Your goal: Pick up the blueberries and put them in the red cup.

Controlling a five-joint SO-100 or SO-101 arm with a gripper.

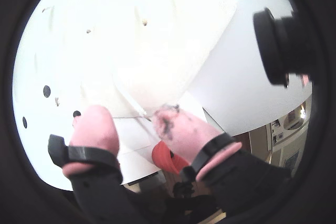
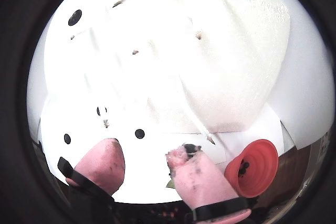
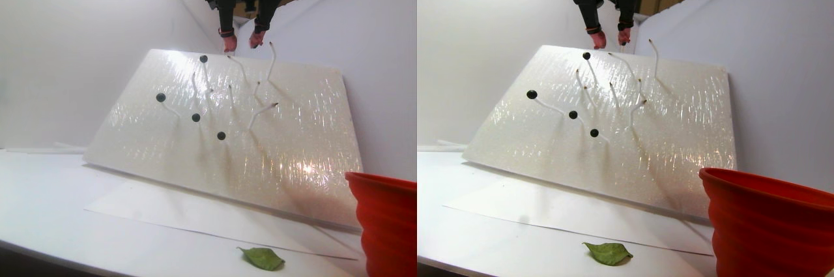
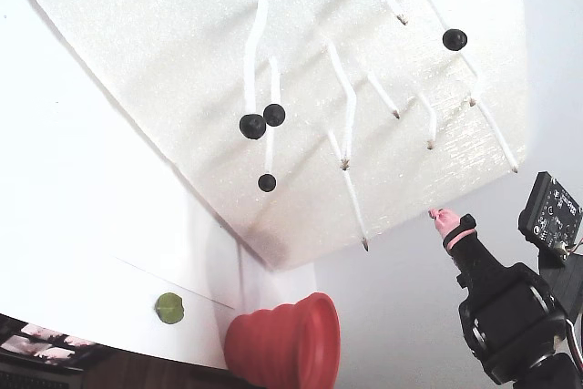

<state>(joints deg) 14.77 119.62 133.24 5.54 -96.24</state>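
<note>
Several blueberries sit on the tips of white stems on a tilted white foam board [image 3: 293, 127], for example one [image 3: 203, 58] near the top and one [image 3: 221, 136] lower down. They also show in the fixed view [image 4: 252, 126] and in both wrist views [image 1: 76, 114] [image 2: 139, 134]. My gripper [image 3: 242, 42] hangs above the board's top edge, open and empty, its pink fingertips [image 2: 191, 169] smeared dark. The jaws stand well apart in both wrist views [image 1: 134, 113] [image 2: 146, 148]. The red cup [image 3: 384, 218] stands at the board's lower right, with dark berries inside [image 2: 242, 169].
A green leaf [image 3: 262, 259] lies on the white sheet in front of the board; it shows as a green blob in the fixed view [image 4: 168, 307]. White walls close in behind the board. A black camera [image 1: 275, 45] sits beside the arm.
</note>
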